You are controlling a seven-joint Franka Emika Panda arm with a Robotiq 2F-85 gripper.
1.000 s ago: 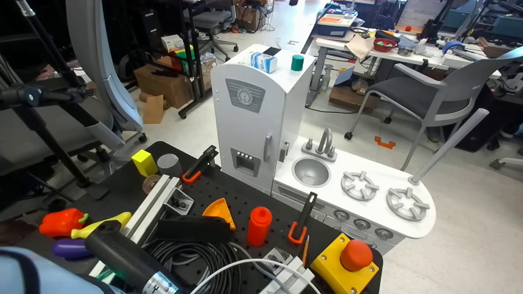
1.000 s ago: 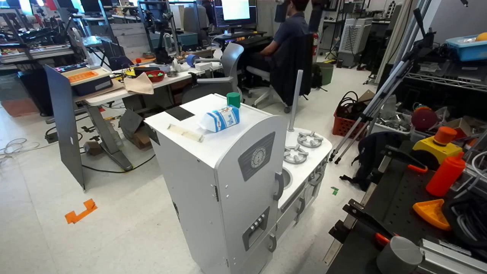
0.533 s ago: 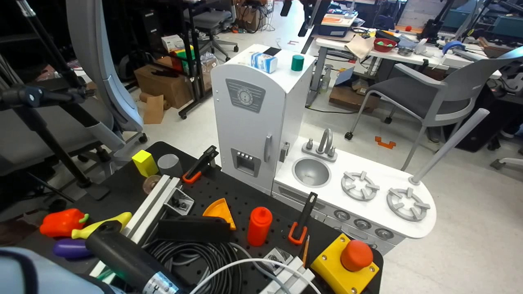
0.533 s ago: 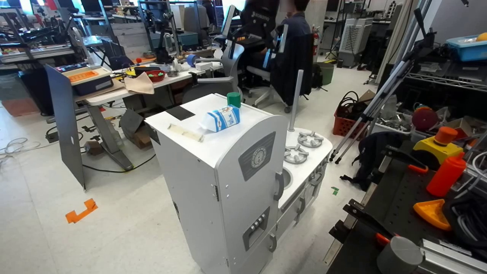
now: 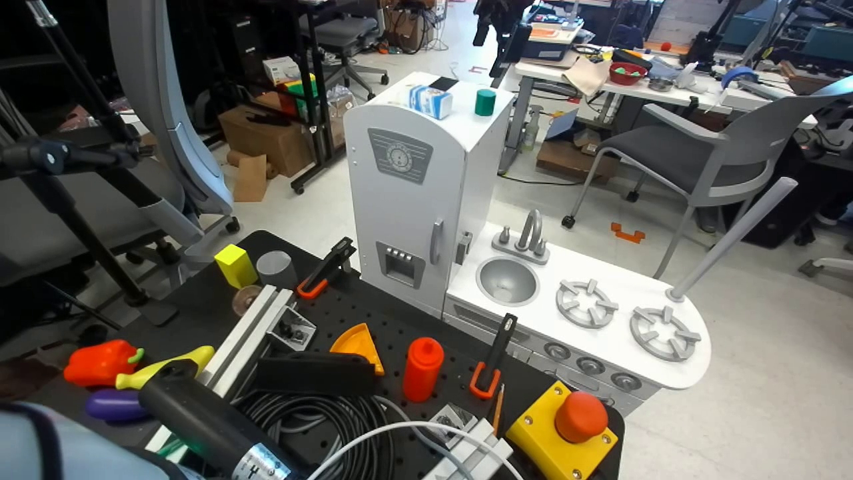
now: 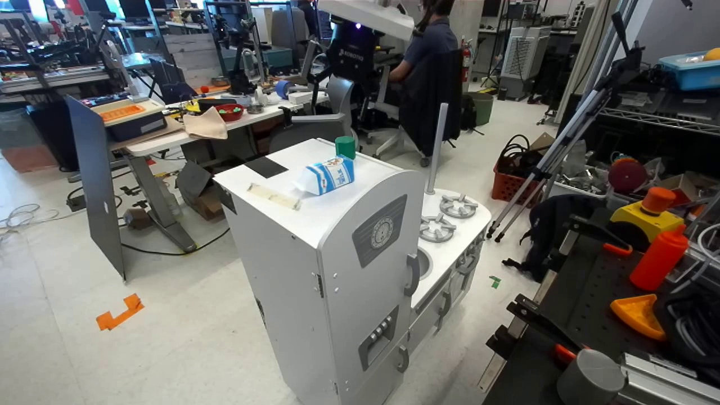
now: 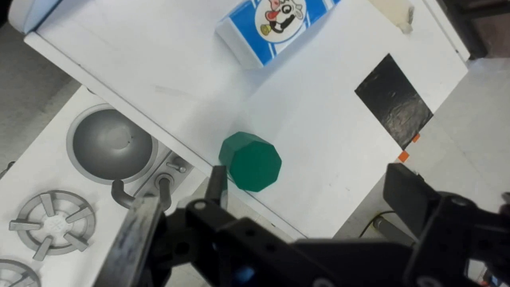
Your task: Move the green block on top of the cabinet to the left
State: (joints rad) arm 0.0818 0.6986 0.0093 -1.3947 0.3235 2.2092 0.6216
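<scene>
Green block (image 7: pixel 255 163), carton (image 7: pixel 275 30) atop closed cabinet (image 5: pixel 410 207)

Wrist view: hand (image 7: pixel 306 171) and one burner (image 7: pixel 24 272) cut by the frame, milk carton (image 7: pixel 295 24) too. In an exterior view the carton hides the base of the green block (image 6: pixel 345 145), and the cabinet (image 6: pixel 281 281) covers most of the sink (image 6: pixel 426 263). Near counter (image 5: pixel 400 313) blocks the cabinet's lower front in an exterior view (dial (image 5: pixel 400 158) markings too small to read).

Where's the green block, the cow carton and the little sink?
Green block (image 7: pixel 255 167): wrist view, top face.
Cow carton (image 7: pixel 281 24): wrist view, cow picture.
Little sink (image 5: pixel 508 283): in an exterior view, inside the bowl.
</scene>
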